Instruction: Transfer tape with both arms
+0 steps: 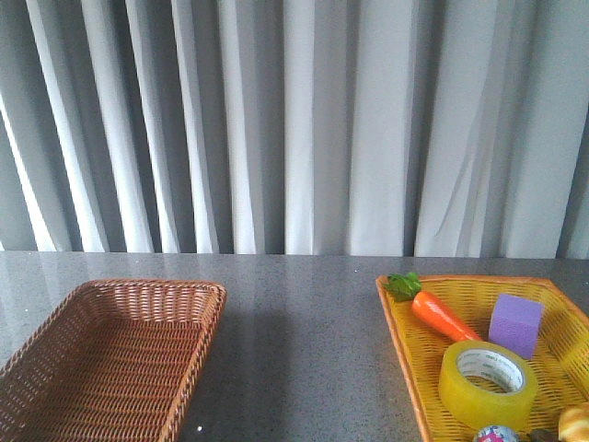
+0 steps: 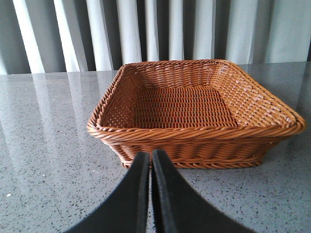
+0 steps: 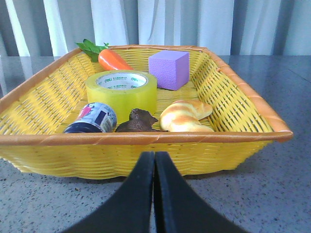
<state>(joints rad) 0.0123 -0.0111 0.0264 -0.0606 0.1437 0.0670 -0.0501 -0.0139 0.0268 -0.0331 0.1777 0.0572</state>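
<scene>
The yellow tape roll (image 1: 488,384) with a white printed core lies flat in the yellow basket (image 1: 408,354) at the front right. It also shows in the right wrist view (image 3: 121,92). My right gripper (image 3: 154,156) is shut and empty, low over the table just short of that basket's near rim. My left gripper (image 2: 150,156) is shut and empty, close to the near wall of the empty brown wicker basket (image 2: 194,133). Neither arm shows in the front view.
The brown basket (image 1: 198,359) stands at the front left. The yellow basket (image 3: 146,138) also holds a toy carrot (image 1: 442,313), a purple block (image 1: 515,324), a croissant (image 3: 185,116), a small bottle (image 3: 93,119) and a brown figure (image 3: 140,121). Grey curtains hang behind.
</scene>
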